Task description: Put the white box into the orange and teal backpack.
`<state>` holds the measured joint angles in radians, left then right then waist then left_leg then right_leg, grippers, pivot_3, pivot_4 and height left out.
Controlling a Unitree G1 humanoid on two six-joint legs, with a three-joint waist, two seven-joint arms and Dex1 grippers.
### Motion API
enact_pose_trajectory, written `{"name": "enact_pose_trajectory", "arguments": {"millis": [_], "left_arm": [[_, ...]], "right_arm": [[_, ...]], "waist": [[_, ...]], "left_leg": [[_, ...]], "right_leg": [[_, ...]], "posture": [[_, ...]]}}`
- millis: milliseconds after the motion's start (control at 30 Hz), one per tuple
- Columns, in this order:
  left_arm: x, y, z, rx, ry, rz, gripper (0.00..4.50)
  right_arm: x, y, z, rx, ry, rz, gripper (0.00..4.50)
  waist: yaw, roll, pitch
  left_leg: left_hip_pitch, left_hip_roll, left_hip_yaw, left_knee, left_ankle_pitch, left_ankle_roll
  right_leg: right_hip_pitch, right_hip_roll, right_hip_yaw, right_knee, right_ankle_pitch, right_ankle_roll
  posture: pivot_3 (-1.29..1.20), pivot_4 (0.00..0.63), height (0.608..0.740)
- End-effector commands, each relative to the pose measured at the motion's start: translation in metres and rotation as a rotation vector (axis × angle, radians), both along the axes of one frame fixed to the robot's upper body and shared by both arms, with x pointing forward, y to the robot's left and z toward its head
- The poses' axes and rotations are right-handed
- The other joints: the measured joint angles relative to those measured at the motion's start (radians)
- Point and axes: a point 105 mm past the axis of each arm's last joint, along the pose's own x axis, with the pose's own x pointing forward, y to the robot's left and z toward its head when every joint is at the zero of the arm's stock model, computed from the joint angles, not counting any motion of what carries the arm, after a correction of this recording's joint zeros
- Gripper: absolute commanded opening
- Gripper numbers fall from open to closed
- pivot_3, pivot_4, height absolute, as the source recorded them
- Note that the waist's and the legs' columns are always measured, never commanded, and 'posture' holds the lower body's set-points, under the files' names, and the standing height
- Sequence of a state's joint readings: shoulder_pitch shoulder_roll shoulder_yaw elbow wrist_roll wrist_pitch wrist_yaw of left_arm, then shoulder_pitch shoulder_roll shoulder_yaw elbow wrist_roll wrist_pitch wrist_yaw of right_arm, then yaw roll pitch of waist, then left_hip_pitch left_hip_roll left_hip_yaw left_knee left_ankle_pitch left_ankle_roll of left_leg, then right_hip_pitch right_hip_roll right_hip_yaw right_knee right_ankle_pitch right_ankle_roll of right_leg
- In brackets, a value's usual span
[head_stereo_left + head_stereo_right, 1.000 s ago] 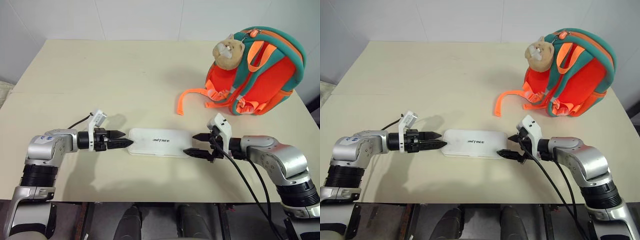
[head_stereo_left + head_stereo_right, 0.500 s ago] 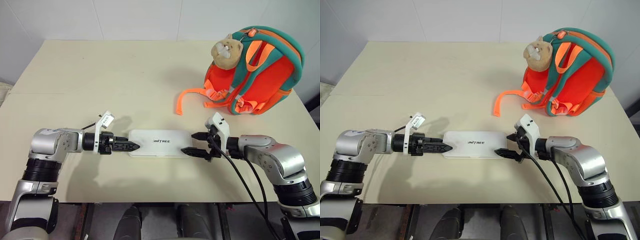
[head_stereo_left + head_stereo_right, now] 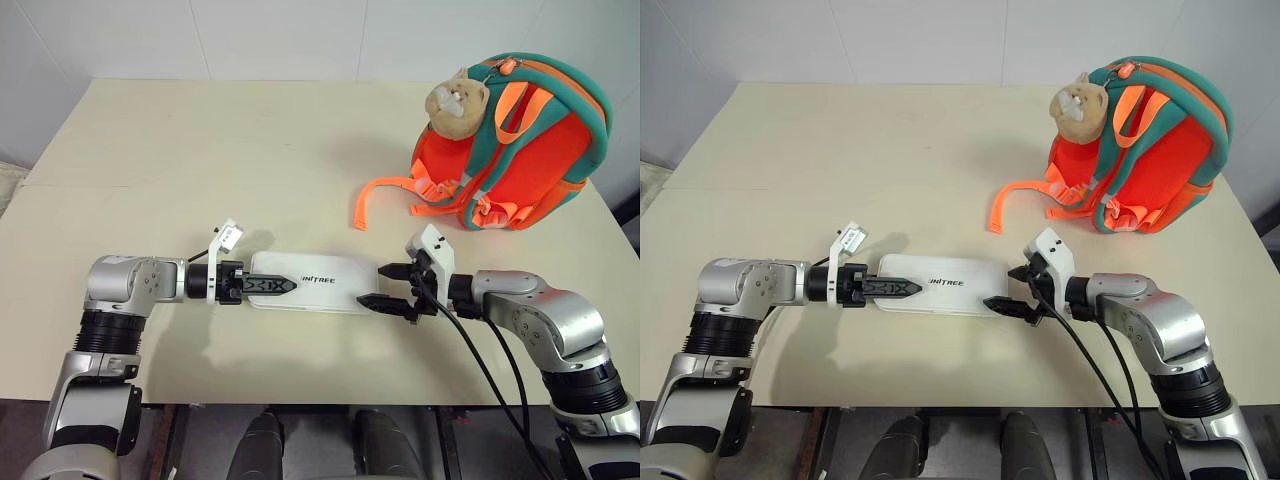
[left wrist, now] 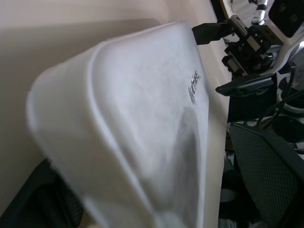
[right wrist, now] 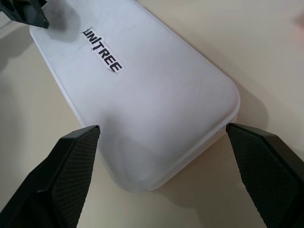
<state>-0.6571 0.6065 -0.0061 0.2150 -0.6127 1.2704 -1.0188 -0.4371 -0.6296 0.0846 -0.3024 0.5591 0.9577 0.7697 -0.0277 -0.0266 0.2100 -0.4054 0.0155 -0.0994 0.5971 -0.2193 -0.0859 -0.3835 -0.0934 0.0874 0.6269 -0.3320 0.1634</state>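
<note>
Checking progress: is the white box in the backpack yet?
Not yet. The white box lies flat on the table, apart from the orange and teal backpack.

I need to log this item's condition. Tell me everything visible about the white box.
The white box is a flat, elongated case of smooth white plastic with rounded corners and dark UNITREE lettering on top. It lies flat on the beige table, closed. The left claw reaches over one short end; the open right claw straddles the other. The backpack stands apart.
</note>
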Motion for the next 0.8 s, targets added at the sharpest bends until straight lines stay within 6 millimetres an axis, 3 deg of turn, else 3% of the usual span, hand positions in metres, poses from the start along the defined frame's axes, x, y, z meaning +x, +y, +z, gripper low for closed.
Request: {"name": "enact_pose_trajectory", "arguments": {"millis": [33, 167, 267, 533, 633, 800], "left_arm": [[-0.003, -0.003, 0.001, -0.030, 0.017, -0.013, 4.49], [-0.004, -0.003, 0.006, -0.062, 0.030, -0.013, 4.49], [-0.005, -0.001, 0.010, -0.083, 0.038, -0.013, 3.93], [-0.002, 0.000, 0.016, -0.118, 0.042, 0.005, 1.46], [-0.004, -0.001, 0.018, -0.128, 0.040, 0.000, 1.23], [-0.002, 0.014, 0.027, -0.144, -0.015, 0.067, 1.23]], "right_arm": [[-0.004, 0.007, 0.011, 0.026, -0.054, 0.043, 4.50], [-0.004, 0.008, 0.012, 0.032, -0.064, 0.053, 4.50], [-0.004, 0.007, 0.010, 0.030, -0.065, 0.052, 4.50], [-0.002, 0.004, 0.009, 0.037, -0.076, 0.034, 4.50], [0.000, 0.000, 0.013, 0.044, -0.098, 0.009, 4.50], [0.014, -0.059, 0.049, 0.022, -0.226, -0.217, 4.50]], "waist": [[0.000, 0.000, 0.000], [-0.001, 0.000, 0.000], [-0.002, 0.000, 0.000], [-0.001, 0.000, 0.000], [-0.001, 0.000, 0.000], [0.001, 0.000, 0.000]], "left_leg": [[0.000, 0.000, 0.000, 0.000, 0.000, 0.000], [0.000, 0.000, 0.000, 0.000, 0.000, 0.000], [0.000, 0.000, 0.000, 0.000, 0.000, 0.000], [0.000, 0.000, 0.000, 0.000, 0.000, 0.000], [0.000, 0.000, 0.000, 0.000, 0.000, 0.000], [-0.001, 0.000, 0.000, 0.000, 0.000, 0.000]], "right_leg": [[0.000, 0.000, 0.000, 0.000, 0.000, 0.000], [0.000, 0.000, 0.000, 0.000, 0.000, 0.000], [0.000, 0.000, 0.000, 0.000, 0.000, 0.000], [0.000, 0.000, 0.000, 0.000, 0.000, 0.000], [0.000, 0.000, 0.000, 0.000, 0.000, 0.000], [-0.001, 0.000, 0.000, 0.000, 0.000, 0.000]], "posture": [[0.00, 0.150, 0.740], [0.00, 0.150, 0.740], [0.00, 0.150, 0.740], [0.00, 0.150, 0.740], [0.00, 0.150, 0.740], [0.00, 0.150, 0.740]]}}
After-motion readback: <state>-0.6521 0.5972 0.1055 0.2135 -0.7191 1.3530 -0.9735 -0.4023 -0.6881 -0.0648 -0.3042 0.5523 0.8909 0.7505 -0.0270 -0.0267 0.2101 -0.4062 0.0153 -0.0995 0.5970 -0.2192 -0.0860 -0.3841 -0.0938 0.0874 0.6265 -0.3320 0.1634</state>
